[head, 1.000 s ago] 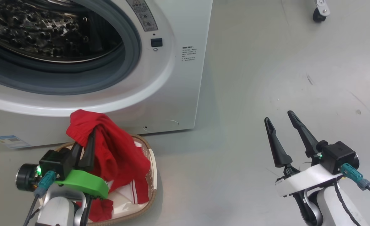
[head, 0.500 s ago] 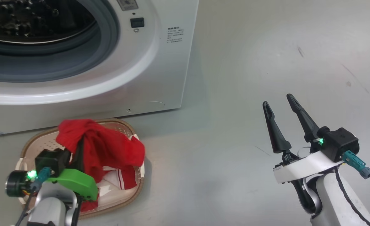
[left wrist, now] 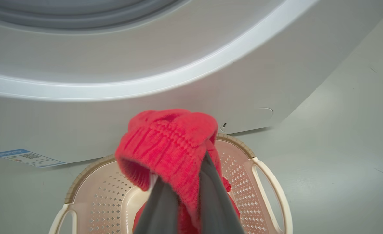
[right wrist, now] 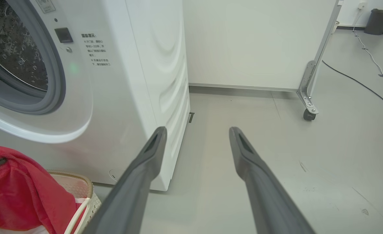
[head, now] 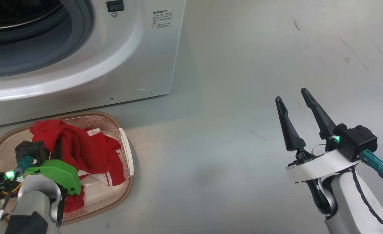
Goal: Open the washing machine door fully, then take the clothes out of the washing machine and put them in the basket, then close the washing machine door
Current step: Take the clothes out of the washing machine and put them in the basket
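The white washing machine [head: 129, 58] stands at the upper left with its grey-ringed mouth uncovered; the washing machine door is out of view. In front of it on the floor sits the cream basket [head: 113, 122] holding red clothes [head: 90, 156] with white stripes. My left gripper [head: 56, 146] hangs over the basket, shut on a red garment [left wrist: 165, 143] that drapes over its fingers [left wrist: 216, 201]. My right gripper [head: 290, 94] is off to the right above bare floor, open with nothing between its fingers [right wrist: 246, 156].
Grey floor [head: 227, 130] stretches right of the machine and basket. Behind, a white panel on a caster [right wrist: 308, 113] stands by the machine's side. A cable [right wrist: 367, 84] crosses the floor near a dark bin [right wrist: 376, 21].
The head camera has tilted, sliding the machine up and to the left in the picture. My left gripper has sunk lower over the basket with the red garment. The right gripper stays open.
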